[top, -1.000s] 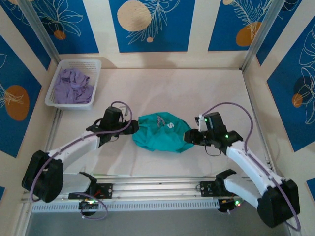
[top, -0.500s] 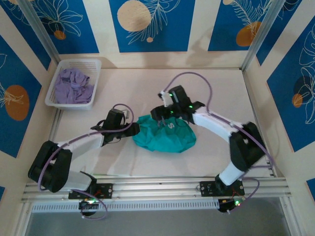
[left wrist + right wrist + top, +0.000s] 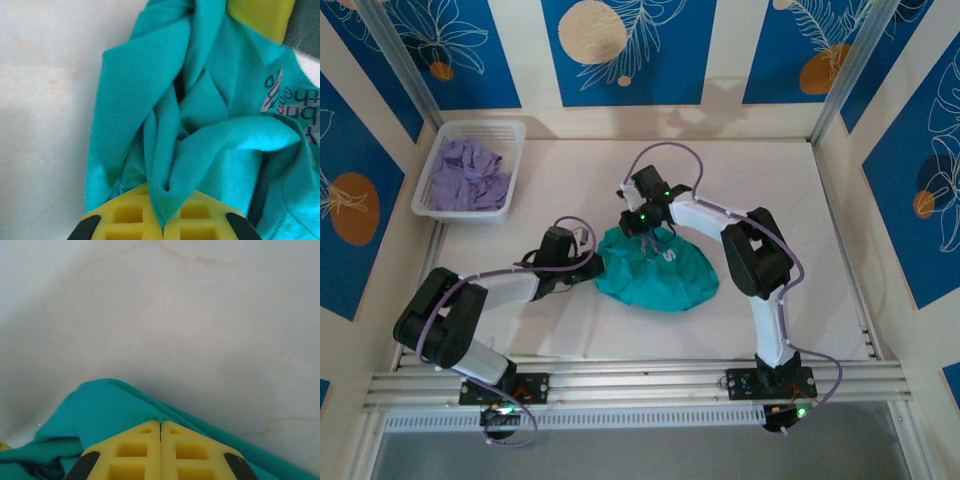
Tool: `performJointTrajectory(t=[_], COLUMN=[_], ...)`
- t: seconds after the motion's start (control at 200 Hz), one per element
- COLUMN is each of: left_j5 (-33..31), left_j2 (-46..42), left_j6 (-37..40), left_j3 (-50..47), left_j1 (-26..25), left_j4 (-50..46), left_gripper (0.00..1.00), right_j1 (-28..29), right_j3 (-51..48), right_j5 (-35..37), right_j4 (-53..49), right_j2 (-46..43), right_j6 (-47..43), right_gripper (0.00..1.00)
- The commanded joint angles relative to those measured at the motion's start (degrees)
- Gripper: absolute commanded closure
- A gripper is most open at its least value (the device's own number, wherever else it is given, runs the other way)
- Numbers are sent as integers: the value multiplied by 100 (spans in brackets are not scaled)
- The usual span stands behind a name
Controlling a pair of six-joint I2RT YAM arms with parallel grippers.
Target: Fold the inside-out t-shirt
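two pinches on the t-shirt (image 3: 662, 282) — left gripper (image 3: 591, 263) clamped on its left edge, right gripper (image 3: 644, 228) clamped on the far edge, bunch between.

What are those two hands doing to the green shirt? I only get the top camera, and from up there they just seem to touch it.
Observer: The left hand is shut on the teal t-shirt. Its wrist camera shows a bunched fold pinched in it.
Operator: And the other one?
Observer: The right hand is shut too, and the shirt's edge looks caught at its tip, with bare table beyond.
Operator: Is anything printed on the shirt?
Observer: Yes, the left wrist camera shows dark lettering on the cloth, cut off by the edge of the picture.
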Motion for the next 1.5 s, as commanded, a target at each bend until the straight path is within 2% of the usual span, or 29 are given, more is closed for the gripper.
performJointTrajectory(t=[0.0, 0.145, 0.275, 0.38, 0.485, 0.545, 0.64, 0.72, 0.81, 0.88, 0.97, 1.085, 1.245, 1.38, 1.495], left_j5=[167, 154, 241, 349, 485, 589, 540, 384, 335, 193, -342, -933, -1107, -1310, -1157], left_j2=[-188, -545, -969, -1399, -1822, -2063, -2417, -2611, -2624, -2474, -2212, -2078, -2295, -2419, -2328], left_j6=[-94, 143, 533, 749, 858, 919, 1096, 1258, 1434, 1549, 1602, 1535, 1453, 1488, 1463], left_j3=[186, 935, 1739, 1861, 1507, 1127, 430, 120, 177, 376, 691, 773, 541, 452, 415], left_j1=[155, 316, 321, 314, 303, 279, 277, 274, 272, 284, 286, 303, 320, 328, 330], left_j4=[482, 367, 178, 148, -73, -388, -925, -1335, -1682, -2003, -2649, -3055, -3019, -3126, -3009], left_gripper=[100, 100, 100, 100, 100, 91, 57, 41, 32, 31, 30, 28, 27, 27, 26], right_j1=[-295, -867, -1215, -1267, -1240, -1193, -1166, -1156, -916, -468, 171, 683, 941, 950, 922], right_j3=[320, 702, 711, -5, -1394, -2290, -3634, -4305, -4459, -4295, -3838, -3310, -3169, -3124, -3037], right_j5=[-542, -1219, -1302, -1179, -956, -759, -338, -74, -105, 45, 586, 937, 1100, 1301, 1446], right_j4=[1, 270, 479, 722, 1093, 1181, 1054, 891, 952, 1028, 904, 763, 1018, 1150, 1173], right_j2=[-484, -1455, -2486, -3542, -4629, -5218, -5895, -6153, -6089, -5768, -4986, -3920, -2833, -2301, -2023], right_j6=[-40, 172, 197, -27, -72, 0, 258, 489, 444, 98, -485, -1036, -1440, -1534, -1610], right_gripper=[100, 100, 100, 100, 99, 92, 68, 53, 47, 46, 44, 42, 38, 38, 46])
